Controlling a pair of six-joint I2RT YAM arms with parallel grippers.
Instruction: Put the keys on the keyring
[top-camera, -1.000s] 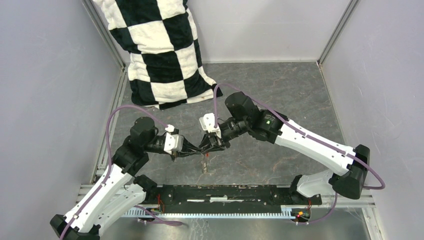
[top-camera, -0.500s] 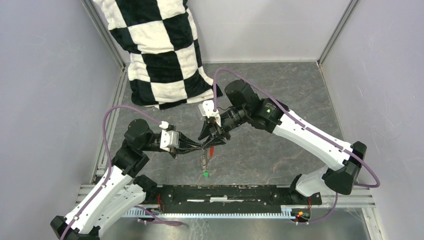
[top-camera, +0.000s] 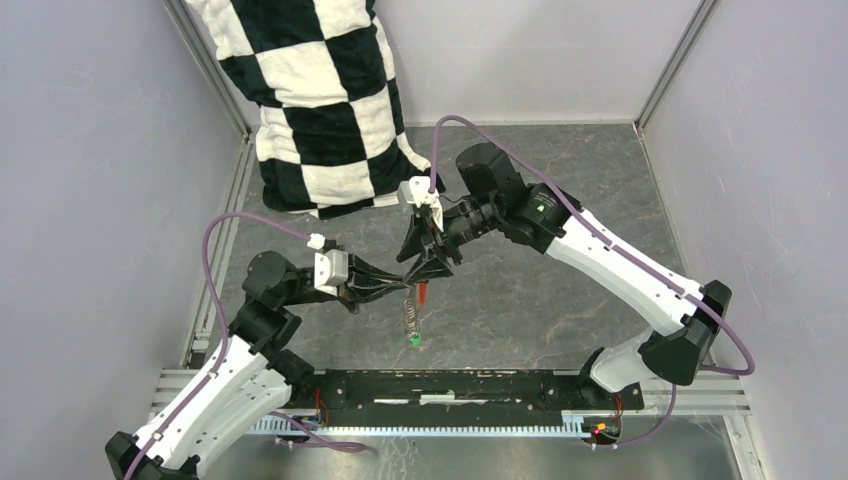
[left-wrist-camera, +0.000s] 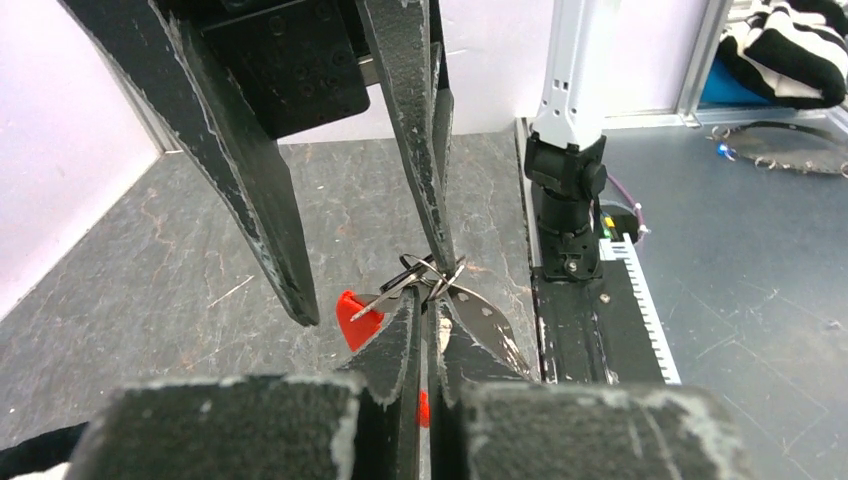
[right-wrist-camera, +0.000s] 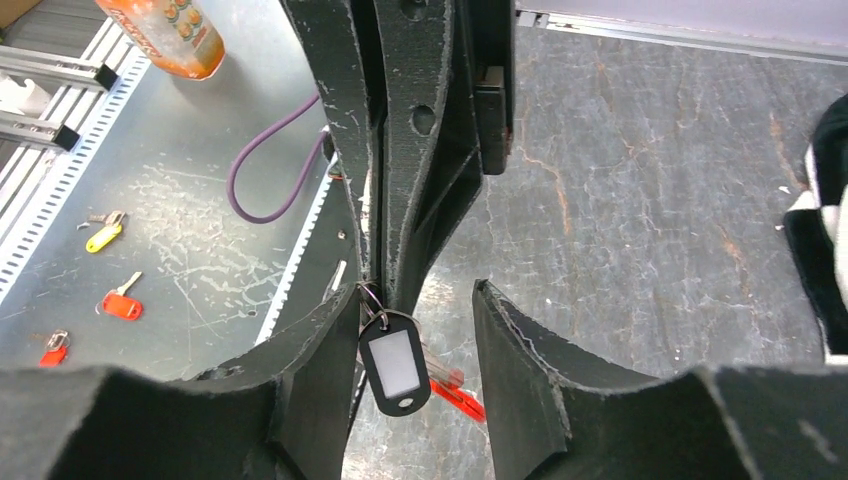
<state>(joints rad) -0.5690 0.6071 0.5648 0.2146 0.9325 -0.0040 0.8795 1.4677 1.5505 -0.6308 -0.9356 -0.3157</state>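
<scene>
Top view: thin ring of the keyring (top-camera: 422, 293) too small to see, lost where the left gripper (top-camera: 403, 288) tips meet the right gripper (top-camera: 428, 272). Green tag (top-camera: 413, 341) just a speck, can't make out its key. Strip (top-camera: 408, 315) blurry.

Right wrist view: black tag (right-wrist-camera: 393, 362) loop runs up into the pinched left gripper tips. The join is hidden, so can't tell if it's threaded on. Red piece (right-wrist-camera: 455, 390) mostly behind tag and finger.

Left wrist view: both tags out of sight, red piece half behind a finger.

Checked pillow (top-camera: 310, 100) and orange bottle (right-wrist-camera: 165, 35) cut by top edge. Spare keys (right-wrist-camera: 103, 232) off the desk too small to read.
</scene>
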